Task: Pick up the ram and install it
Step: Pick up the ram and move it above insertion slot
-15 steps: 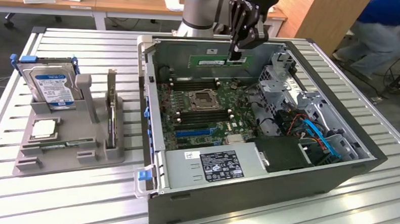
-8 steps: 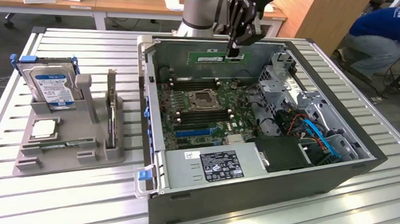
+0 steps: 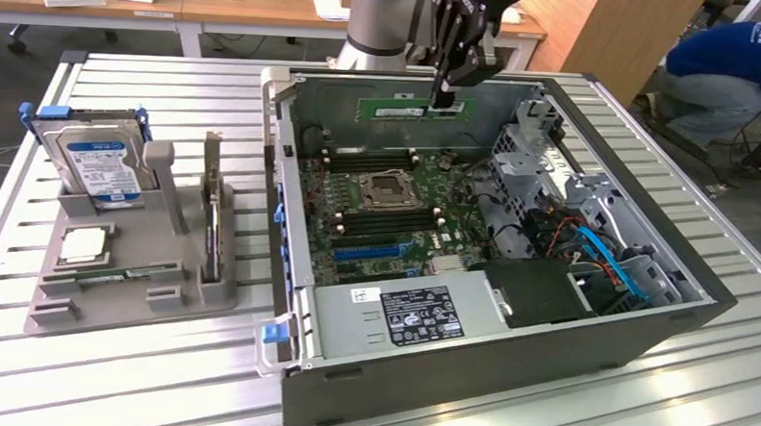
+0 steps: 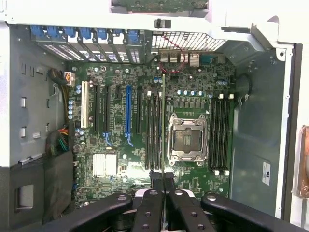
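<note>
Pointing down, claw (image 3: pixel 445 102) pinching ram (image 3: pixel 396 109)

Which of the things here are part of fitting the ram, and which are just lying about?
In the job:
ram, held in the shut pincer
slots
open case

Lying about:
hard drive and processor, both in the grey rack
person, crouching at the exterior view's right

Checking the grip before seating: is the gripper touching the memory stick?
Touching. The wrist view shows the gripper closed on the memory stick, seen edge-on.
</note>
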You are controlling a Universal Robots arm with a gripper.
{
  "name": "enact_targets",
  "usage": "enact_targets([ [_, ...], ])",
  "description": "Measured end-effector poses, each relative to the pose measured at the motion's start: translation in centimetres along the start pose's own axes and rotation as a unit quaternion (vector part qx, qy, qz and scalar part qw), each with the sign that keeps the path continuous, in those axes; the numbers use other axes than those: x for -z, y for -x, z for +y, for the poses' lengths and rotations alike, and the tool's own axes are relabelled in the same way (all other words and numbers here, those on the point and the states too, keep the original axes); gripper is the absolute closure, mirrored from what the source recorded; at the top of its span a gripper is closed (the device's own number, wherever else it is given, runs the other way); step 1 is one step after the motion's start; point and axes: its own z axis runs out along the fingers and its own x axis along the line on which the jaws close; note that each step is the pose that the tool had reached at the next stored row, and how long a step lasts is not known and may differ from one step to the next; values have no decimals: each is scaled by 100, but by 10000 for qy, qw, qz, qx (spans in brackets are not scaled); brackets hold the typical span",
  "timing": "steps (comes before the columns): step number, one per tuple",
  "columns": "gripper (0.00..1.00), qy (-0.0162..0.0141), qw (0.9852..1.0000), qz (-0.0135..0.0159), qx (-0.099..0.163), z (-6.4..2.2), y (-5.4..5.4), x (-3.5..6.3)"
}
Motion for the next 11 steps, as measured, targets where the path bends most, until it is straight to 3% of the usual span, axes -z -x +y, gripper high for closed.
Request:
enact_targets([
  [11,89,0,10000,1,0,-3,-7,-198],
])
